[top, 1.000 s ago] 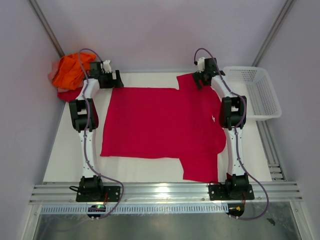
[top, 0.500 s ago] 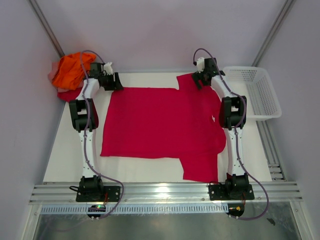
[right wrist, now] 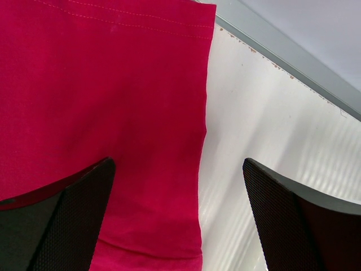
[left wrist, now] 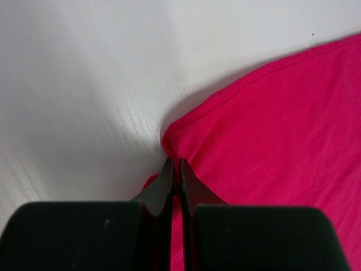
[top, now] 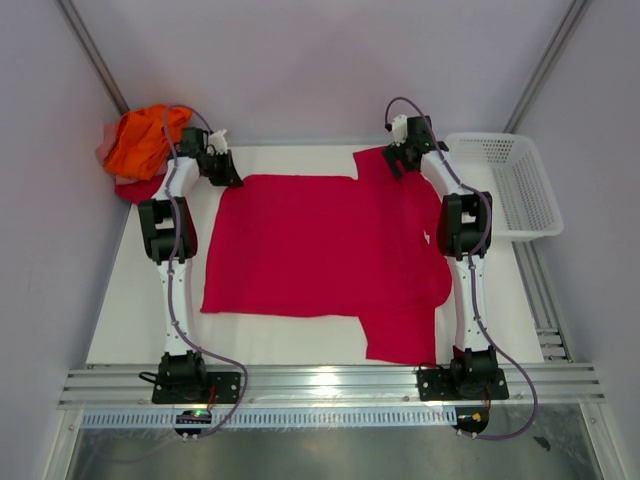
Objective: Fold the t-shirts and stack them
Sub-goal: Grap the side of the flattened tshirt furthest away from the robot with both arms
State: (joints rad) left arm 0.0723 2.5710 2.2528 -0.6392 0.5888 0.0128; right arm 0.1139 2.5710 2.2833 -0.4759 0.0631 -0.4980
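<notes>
A crimson t-shirt (top: 320, 245) lies spread flat on the white table (top: 130, 300), one sleeve toward the far right and one toward the near right. My left gripper (top: 232, 178) is at the shirt's far left corner. In the left wrist view its jaws (left wrist: 175, 162) are shut, with a pinch of the red hem (left wrist: 271, 141) between them. My right gripper (top: 392, 165) hovers over the far right sleeve. It stands wide open (right wrist: 177, 164), straddling the sleeve's edge (right wrist: 113, 84) without gripping it.
A heap of other t-shirts (top: 140, 140), orange on top with red and pale pink showing, sits at the far left corner. A white mesh basket (top: 505, 185) stands at the right edge. Metal frame posts rise at both far corners.
My left gripper slid a little toward the shirt's far left corner and went from wide open to shut on the hem. The right arm stayed still.
</notes>
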